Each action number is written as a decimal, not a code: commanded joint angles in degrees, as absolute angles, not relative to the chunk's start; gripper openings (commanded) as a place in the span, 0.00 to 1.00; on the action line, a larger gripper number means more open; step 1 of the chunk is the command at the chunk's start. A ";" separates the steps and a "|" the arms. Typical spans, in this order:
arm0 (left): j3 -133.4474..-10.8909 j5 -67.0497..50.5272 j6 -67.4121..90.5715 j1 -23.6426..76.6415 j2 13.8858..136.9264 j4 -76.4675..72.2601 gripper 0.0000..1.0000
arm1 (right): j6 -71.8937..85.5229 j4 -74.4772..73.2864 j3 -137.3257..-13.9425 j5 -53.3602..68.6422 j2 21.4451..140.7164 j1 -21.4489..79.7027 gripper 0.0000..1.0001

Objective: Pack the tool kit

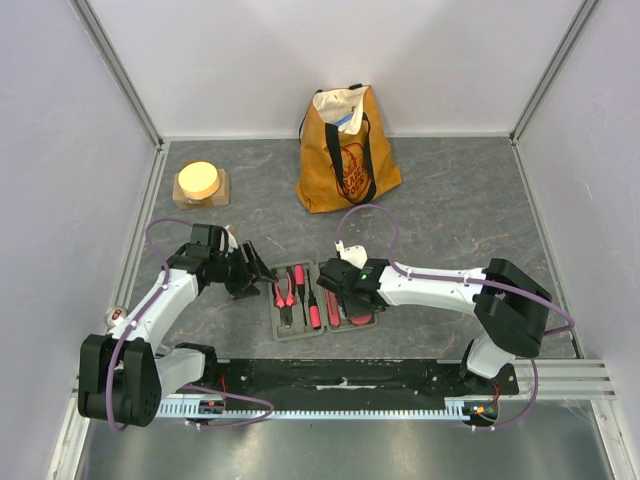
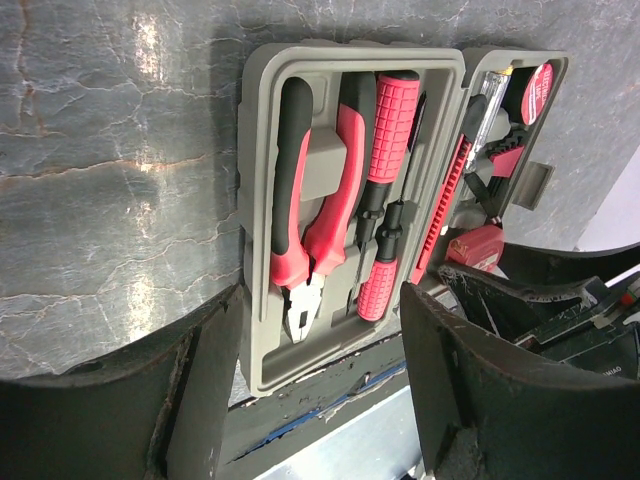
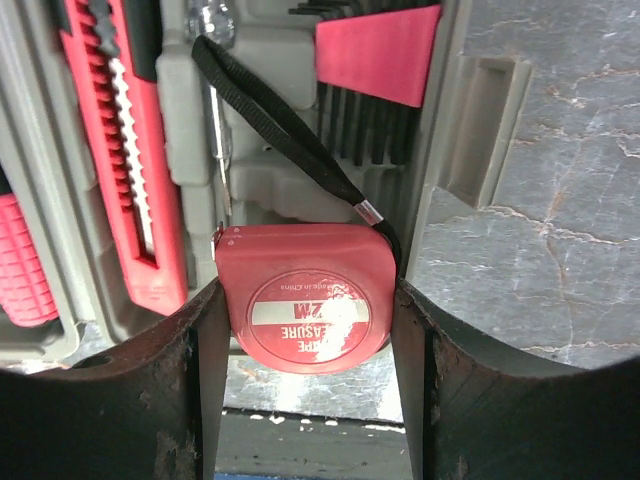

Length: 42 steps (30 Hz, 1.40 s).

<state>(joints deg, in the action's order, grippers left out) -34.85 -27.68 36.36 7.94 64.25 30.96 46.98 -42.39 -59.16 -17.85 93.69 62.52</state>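
The grey tool case (image 1: 287, 326) lies open near the table's front edge. Its left half (image 2: 258, 210) holds red-and-black pliers (image 2: 318, 215) and red screwdrivers (image 2: 390, 130). Its right half (image 3: 200, 110) holds a red knife (image 3: 135, 170) and a red holder of hex keys (image 3: 378, 50). My right gripper (image 3: 310, 330) is shut on the red tape measure (image 3: 310, 295), holding it over the near end of the case's right half; its black strap (image 3: 280, 130) trails over the case. My left gripper (image 2: 320, 400) is open and empty at the case's left side.
A mustard-yellow tote bag (image 1: 345, 150) stands at the back centre. A round yellow-topped tan block (image 1: 200, 183) sits at the back left. A black strip and metal rail (image 1: 350, 385) run along the front edge. Walls close in the sides.
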 commanded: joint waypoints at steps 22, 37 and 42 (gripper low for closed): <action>-34.89 -29.97 34.63 7.65 64.69 29.09 0.69 | 51.24 -44.03 -60.11 -27.51 89.56 64.42 0.74; -34.98 -30.15 34.37 7.73 64.60 29.09 0.69 | 48.60 -44.38 -62.67 -27.16 94.30 66.01 0.61; -34.98 -30.15 34.37 7.65 64.69 29.18 0.69 | 48.52 -44.73 -61.61 -27.07 97.29 66.09 0.62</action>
